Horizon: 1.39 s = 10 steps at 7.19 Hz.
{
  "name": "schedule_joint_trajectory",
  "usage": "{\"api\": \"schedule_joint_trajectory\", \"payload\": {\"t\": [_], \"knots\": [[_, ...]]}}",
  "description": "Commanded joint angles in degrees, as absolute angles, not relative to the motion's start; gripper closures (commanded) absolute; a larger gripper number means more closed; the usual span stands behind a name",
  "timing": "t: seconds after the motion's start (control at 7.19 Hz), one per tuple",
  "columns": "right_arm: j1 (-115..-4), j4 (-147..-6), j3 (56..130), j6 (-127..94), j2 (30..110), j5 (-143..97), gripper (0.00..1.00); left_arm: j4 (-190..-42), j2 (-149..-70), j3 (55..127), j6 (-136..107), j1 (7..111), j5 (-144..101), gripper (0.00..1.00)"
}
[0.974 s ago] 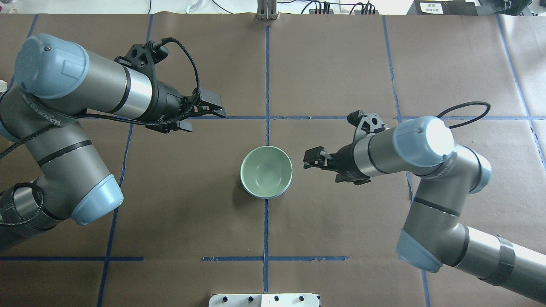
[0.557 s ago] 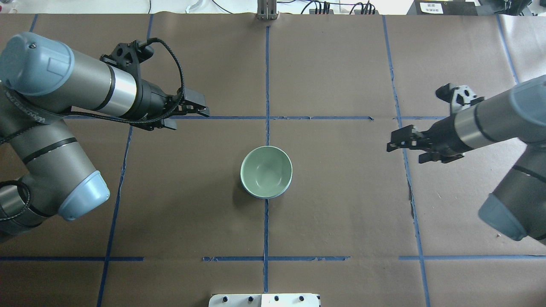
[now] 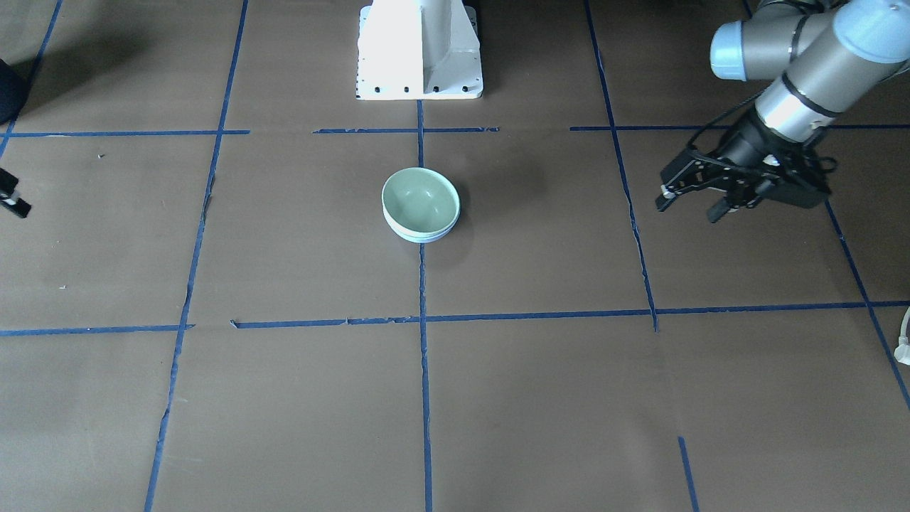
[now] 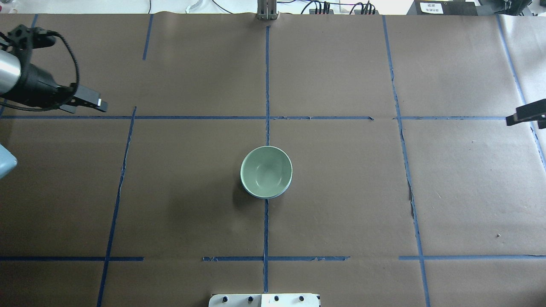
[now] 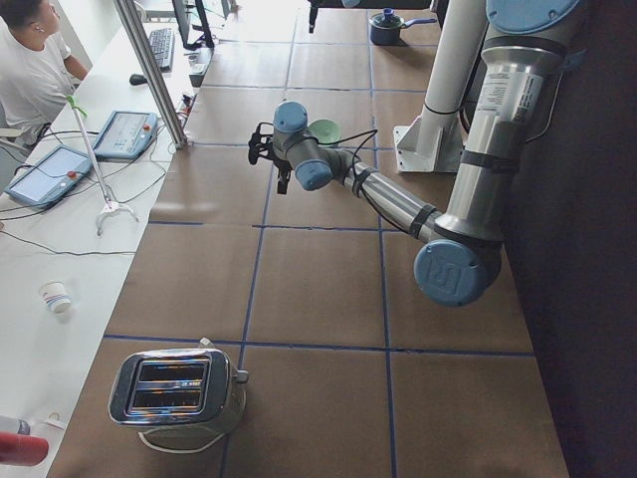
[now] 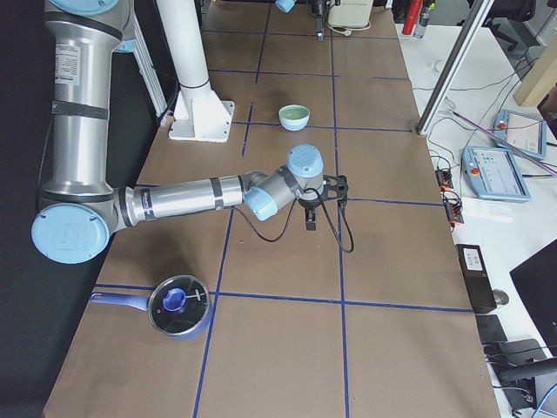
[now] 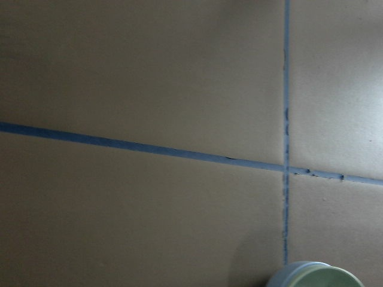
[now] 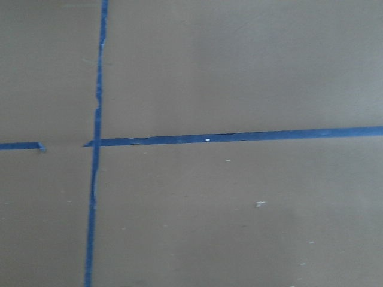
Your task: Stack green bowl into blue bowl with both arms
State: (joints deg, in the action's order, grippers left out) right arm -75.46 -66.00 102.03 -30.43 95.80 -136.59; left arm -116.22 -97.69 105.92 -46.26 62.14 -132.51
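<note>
On the brown paper-covered table (image 4: 341, 192), on a blue tape line (image 4: 266, 85), the small round glossy mint-green bowl (image 4: 266, 169) sits nested inside the small round periwinkle-blue bowl (image 3: 421, 237). The overhead view shows the blue one only as a thin crescent under the green rim. The front-facing view shows its paler wall.

The black two-finger left gripper (image 3: 688, 204) hangs well apart from the stack, fingers spread with nothing between them. The black right gripper (image 4: 525, 114) is cut off at the frame edge; it is spread too.

The left wrist camera catches a bit of bowl rim, the right wrist camera only paper and tape. Both side views show a chrome toaster (image 5: 177, 390) and a lidded pot (image 6: 178, 306).
</note>
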Motion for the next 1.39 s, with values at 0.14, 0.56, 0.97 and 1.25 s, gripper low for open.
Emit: {"api": "schedule_joint_trajectory", "payload": {"t": [0.14,0.56,0.97,1.25], "knots": [[-88.47,-90.47,99.40,7.49,93.35,-135.08,0.00,-100.55,-92.73,103.80,-5.69,81.76,-136.94,0.04],[-89.91,-93.60,97.92,10.72,92.99,-135.18,0.00,-89.30,-92.55,96.90,10.09,87.87,-134.47,0.04],[-89.91,-93.43,97.21,10.29,92.37,-135.26,0.00,-85.80,-92.11,91.84,18.54,89.47,-134.56,0.01],[-89.91,-93.60,97.21,9.67,93.42,-135.53,0.00,-84.99,-88.26,92.28,18.28,89.65,-135.00,0.00]]}}
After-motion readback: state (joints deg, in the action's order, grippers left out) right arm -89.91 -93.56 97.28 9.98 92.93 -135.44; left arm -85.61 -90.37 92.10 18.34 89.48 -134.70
